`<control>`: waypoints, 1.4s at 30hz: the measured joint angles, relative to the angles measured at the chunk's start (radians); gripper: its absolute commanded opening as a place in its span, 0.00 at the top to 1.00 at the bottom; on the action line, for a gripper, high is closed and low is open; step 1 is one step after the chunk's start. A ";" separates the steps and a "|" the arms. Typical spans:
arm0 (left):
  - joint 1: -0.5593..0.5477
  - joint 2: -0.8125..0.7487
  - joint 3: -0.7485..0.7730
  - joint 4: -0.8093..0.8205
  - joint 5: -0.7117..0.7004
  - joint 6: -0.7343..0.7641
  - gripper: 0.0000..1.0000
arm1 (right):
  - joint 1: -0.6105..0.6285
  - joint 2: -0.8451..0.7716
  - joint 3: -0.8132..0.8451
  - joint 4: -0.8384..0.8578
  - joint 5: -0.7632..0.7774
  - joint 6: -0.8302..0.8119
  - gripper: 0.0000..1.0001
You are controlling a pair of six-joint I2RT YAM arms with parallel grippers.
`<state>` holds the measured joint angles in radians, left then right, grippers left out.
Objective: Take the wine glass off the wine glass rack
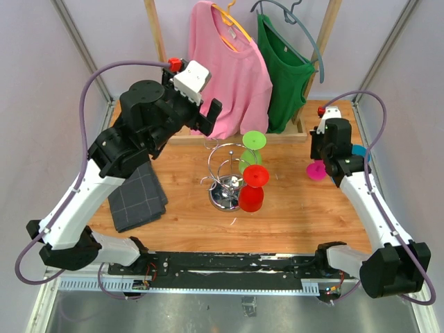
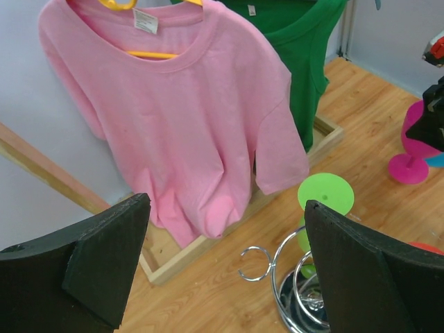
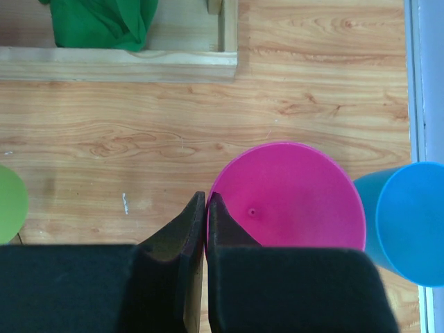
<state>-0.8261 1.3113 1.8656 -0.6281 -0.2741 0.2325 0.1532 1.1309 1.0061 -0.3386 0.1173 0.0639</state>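
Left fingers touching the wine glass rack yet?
Apart. Left wrist view: the left gripper is open, and the wine glass rack sits well beyond its fingers, looking small in the gap between them.

Wood-grain table, light brown, evenly lit with soft shadows. Pale lilac walls at nine, twelve and three o'clock. Slanting metal posts at the ten and two o'clock corners. Wooden clothes rack at twelve o'clock, its base frame resting on the tabletop; pink shirt and green shirt hung side by side. Folded grey checked cloth at eight o'clock. Grey floor at six o'clock.
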 measured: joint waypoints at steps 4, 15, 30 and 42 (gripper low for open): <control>0.000 0.011 0.000 -0.010 0.007 -0.006 0.02 | 0.000 0.016 -0.038 0.029 0.011 0.013 0.99; 0.000 0.022 0.000 -0.011 0.024 -0.006 0.02 | 0.000 0.029 -0.094 0.058 0.033 0.048 0.99; 0.000 0.022 -0.015 -0.014 0.044 -0.011 0.03 | 0.000 0.043 -0.112 0.068 0.050 0.086 0.31; 0.003 0.022 -0.036 -0.023 0.049 -0.021 0.03 | 0.000 -0.173 0.102 -0.152 0.101 0.085 0.23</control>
<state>-0.8227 1.3331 1.8294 -0.6514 -0.2249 0.2111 0.1532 0.9577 1.1080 -0.4904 0.2188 0.1490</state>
